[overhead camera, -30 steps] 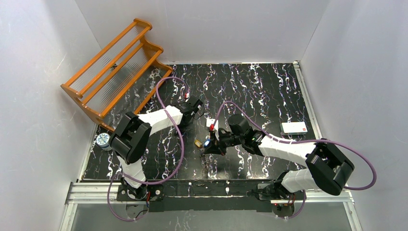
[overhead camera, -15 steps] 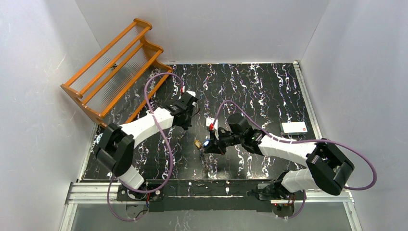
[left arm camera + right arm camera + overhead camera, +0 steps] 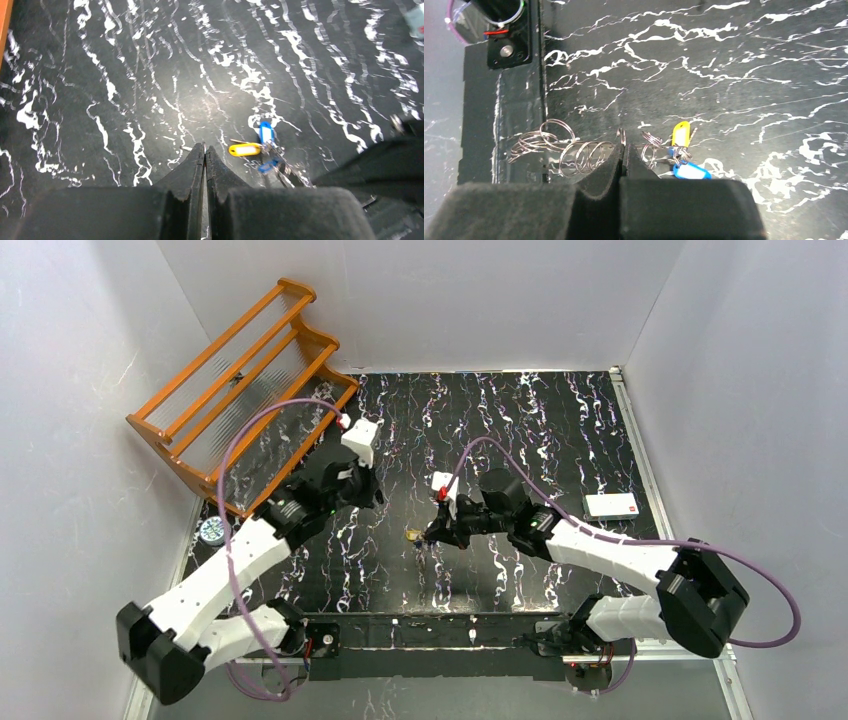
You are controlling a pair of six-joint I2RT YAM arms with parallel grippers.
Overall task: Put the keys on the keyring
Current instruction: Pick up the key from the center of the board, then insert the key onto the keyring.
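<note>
White arms inward, left hand [image 3: 204,151] and right hand [image 3: 622,146] closed, near keys [image 3: 266,135]

No words or numbers can be read. The white card [image 3: 611,505] has a red mark, too small to read.

We've got the keys [image 3: 412,535] held up off the table [image 3: 560,410] in the right hand, about centre, nearer the front edge; rack [image 3: 240,380] back left, tin [image 3: 212,530] just before it at the left edge, card [image 3: 611,505] well right of the keys
</note>
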